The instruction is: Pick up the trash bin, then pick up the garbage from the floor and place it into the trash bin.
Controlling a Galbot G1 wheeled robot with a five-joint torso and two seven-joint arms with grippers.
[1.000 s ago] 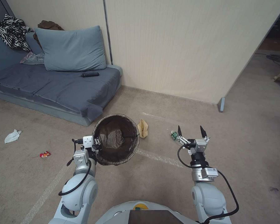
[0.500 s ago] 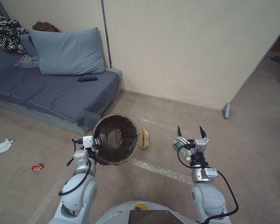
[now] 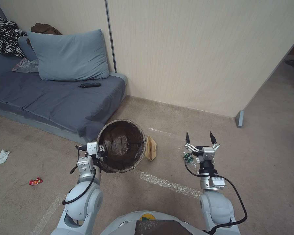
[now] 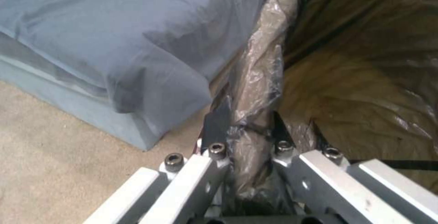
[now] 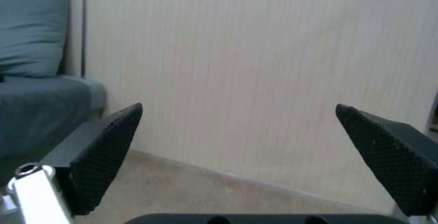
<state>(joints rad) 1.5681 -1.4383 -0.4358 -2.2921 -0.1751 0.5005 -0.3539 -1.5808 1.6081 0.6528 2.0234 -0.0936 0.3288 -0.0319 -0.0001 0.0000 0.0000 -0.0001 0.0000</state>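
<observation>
Left arm: raised forward at the robot's left, wrist level, forearm reaching away from the torso.
Left gripper (image 3: 101, 153): fingers (image 4: 219, 123) clamped on the bagged rim of the trash bin (image 3: 109, 164), bin held off the floor.
Right arm: raised forward at the right, wrist pointing away.
Right gripper (image 3: 199, 137): fingers (image 5: 107, 148) spread wide, holding nothing.

Both arms are built of rounded, pale grey-white shells that narrow into silver metal wrist blocks, each trailed by a looping black cable. The right gripper (image 3: 199, 138) ends in two slim black fingers (image 5: 107, 155) with a fine diamond-textured face, set on bright aluminium links. The left gripper (image 3: 101, 152) has silver bars fixed with dark hex-socket screws. A small white label sits on the right wrist, and a yellow mark on the pale torso.
</observation>
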